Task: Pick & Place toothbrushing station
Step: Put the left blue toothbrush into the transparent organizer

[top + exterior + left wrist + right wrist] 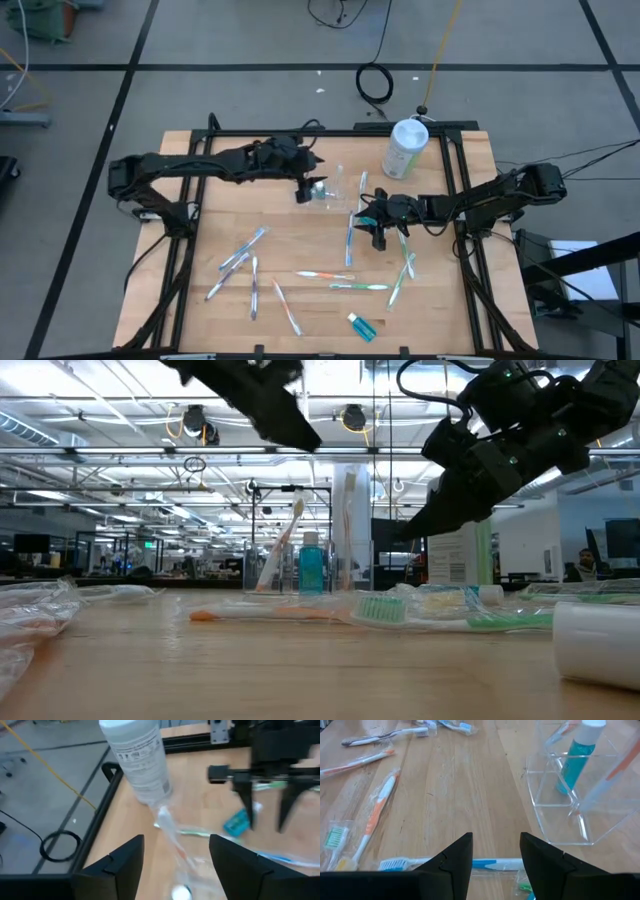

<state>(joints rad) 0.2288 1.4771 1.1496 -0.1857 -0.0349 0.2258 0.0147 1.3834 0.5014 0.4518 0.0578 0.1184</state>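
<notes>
High view: left gripper (318, 189) sits over the clear holder (335, 190) near the back middle of the table (300, 250), close to the white canister (405, 149). Right gripper (372, 222) is just right of the holder, above a wrapped toothbrush (350, 228). More toothbrushes lie scattered toward the front.

Low view: holder (310, 550) stands upright in the middle distance with a teal tube (311, 563) and a brush inside. Both arms hang above the table; fingers not readable here.

Left wrist view: left fingers (125, 862) spread apart, a wrapped toothbrush and the tube's white cap showing between them in the clear holder below; whether they touch it, can't tell. Canister (137, 757) just beyond.

Right wrist view: right fingers (457, 855) apart, empty, over a blue-handled toothbrush (485, 864). Holder (570, 795) beside them, teal tube (575, 762) in one slot.
</notes>
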